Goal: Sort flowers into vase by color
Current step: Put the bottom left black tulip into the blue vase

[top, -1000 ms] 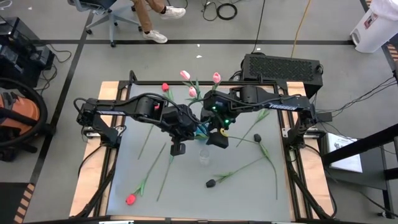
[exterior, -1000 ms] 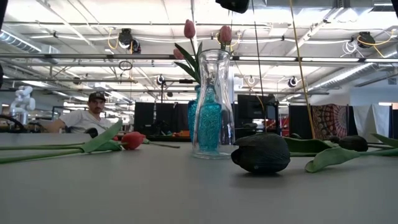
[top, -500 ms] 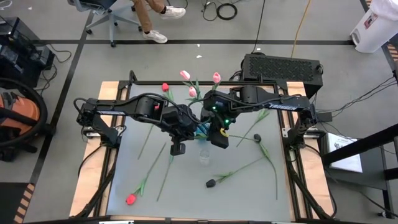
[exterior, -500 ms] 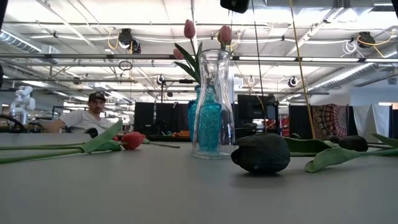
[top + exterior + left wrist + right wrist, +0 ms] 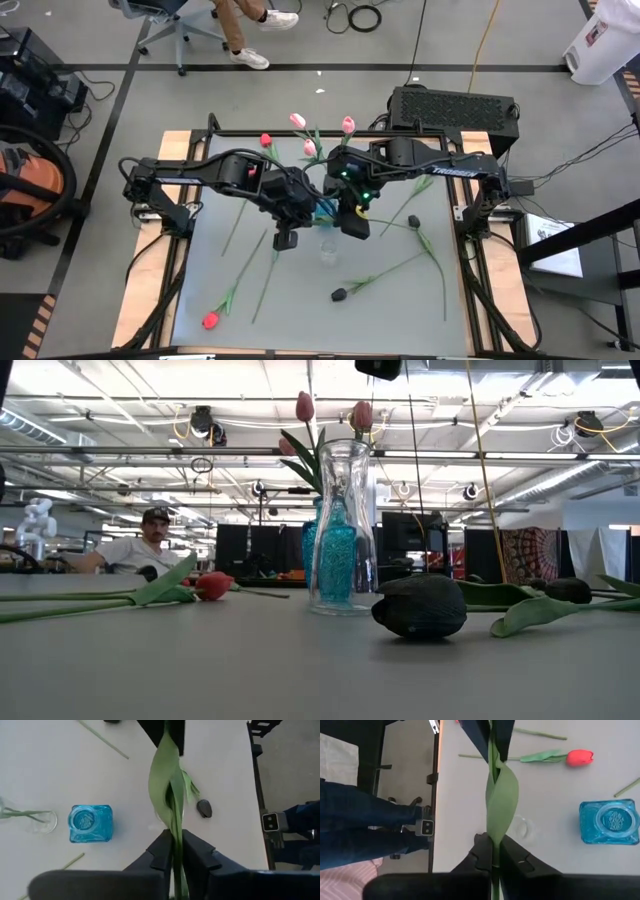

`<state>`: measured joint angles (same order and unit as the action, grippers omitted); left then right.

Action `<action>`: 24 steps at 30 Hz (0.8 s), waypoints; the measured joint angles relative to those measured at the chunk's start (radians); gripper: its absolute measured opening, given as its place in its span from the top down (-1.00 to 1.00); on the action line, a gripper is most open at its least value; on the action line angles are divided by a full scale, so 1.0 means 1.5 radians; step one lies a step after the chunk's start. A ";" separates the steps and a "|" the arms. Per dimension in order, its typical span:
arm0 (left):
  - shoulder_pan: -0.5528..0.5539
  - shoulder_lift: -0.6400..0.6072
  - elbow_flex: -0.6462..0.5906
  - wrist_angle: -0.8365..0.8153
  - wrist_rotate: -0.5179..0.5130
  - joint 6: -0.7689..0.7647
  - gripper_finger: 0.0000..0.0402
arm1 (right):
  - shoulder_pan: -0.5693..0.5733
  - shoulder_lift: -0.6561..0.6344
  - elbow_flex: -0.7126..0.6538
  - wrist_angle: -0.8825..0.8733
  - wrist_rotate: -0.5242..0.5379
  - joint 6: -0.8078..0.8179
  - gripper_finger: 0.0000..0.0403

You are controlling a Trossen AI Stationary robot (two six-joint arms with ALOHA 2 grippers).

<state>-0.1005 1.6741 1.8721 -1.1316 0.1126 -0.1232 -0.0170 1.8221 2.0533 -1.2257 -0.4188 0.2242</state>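
Nearest us a black tulip head [image 5: 420, 606] lies on the table before the clear vase [image 5: 340, 525]. Above, our left gripper [image 5: 173, 851] and right gripper [image 5: 491, 851] both clamp one green stem [image 5: 170, 795], mid-handover. Over the last second the right gripper closed on the stem, but the flower remains undelivered

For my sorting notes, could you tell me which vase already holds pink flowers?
The far clear vase, behind the empty blue vase in the low view: pink tulips rise from it.
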 joint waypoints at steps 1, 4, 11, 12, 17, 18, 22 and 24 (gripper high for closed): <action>0.000 0.000 0.000 0.000 0.000 0.000 0.74 | 0.000 0.000 0.000 -0.001 -0.001 0.001 0.98; 0.000 -0.009 0.000 -0.006 0.000 -0.001 0.63 | 0.000 0.000 0.000 -0.001 -0.001 0.000 0.99; 0.000 -0.039 0.001 -0.002 0.000 -0.017 0.45 | 0.000 0.000 0.000 -0.005 -0.001 -0.005 0.99; 0.000 -0.045 0.001 -0.002 0.000 -0.018 0.44 | 0.000 0.000 0.000 -0.006 -0.001 -0.006 0.99; 0.000 -0.072 0.001 -0.005 -0.019 -0.019 0.43 | 0.000 -0.001 0.000 -0.026 -0.001 -0.017 1.00; 0.000 -0.079 0.001 -0.006 -0.030 -0.019 0.43 | 0.000 -0.003 0.000 -0.029 -0.001 -0.018 1.00; 0.001 -0.106 0.001 -0.015 -0.070 -0.019 0.43 | 0.000 -0.017 0.000 -0.036 -0.001 -0.018 1.00; 0.001 -0.116 0.001 -0.027 -0.090 -0.019 0.43 | 0.000 -0.025 0.000 -0.036 -0.001 -0.018 1.00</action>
<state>-0.0986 1.5000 1.8736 -1.1724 -0.0221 -0.1513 -0.0170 1.7849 2.0537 -1.2792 -0.4202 0.1976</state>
